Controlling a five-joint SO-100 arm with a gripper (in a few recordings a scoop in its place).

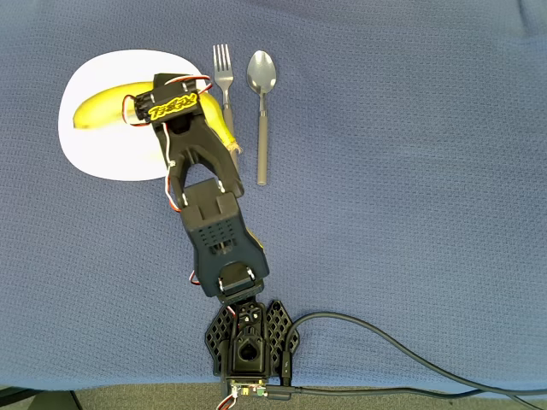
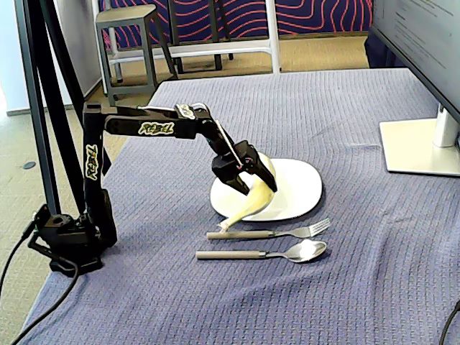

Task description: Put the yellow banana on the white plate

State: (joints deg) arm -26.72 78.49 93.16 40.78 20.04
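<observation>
Overhead view, left to right:

- White plate [image 1: 102, 154]: near the far left corner of the blue cloth-covered tabletop [image 1: 410, 171], flat on the cloth.
- Yellow banana [image 1: 98, 107]: rounded end over the plate's upper half; middle hidden under the arm; stem end projecting past the plate's right rim, just beside the fork handle.
- Gripper [image 1: 175, 115]: above the plate's right part, closed around the banana's middle. Fingers hidden under the wrist body; clamped on the fruit, as confirmed in the fixed view.
- Black arm [image 1: 209, 222]: reaching from its base [image 1: 249, 342] at the near edge up toward the plate.
- Fork [image 1: 226, 94]: just right of the plate, tines toward the far edge.
- Spoon [image 1: 261, 111]: just right of the fork, parallel to it, bowl toward the far edge. Not touching the fork.
- Black cable [image 1: 385, 342]: running from the base to the right along the near edge.

Fixed view, left to right:

- Arm base [image 2: 68, 241]: at the left edge of the tabletop.
- Gripper [image 2: 251, 178]: holding the banana [image 2: 248, 205] tilted, stem end lowest, at or just over the plate's [image 2: 302, 187] near-left rim. Contact with the rim: cannot tell.
- Fork [image 2: 273, 233] and spoon [image 2: 266, 252]: in front of the plate, side by side.
- Monitor stand [image 2: 417, 147]: at the right edge, well apart from the plate.
</observation>
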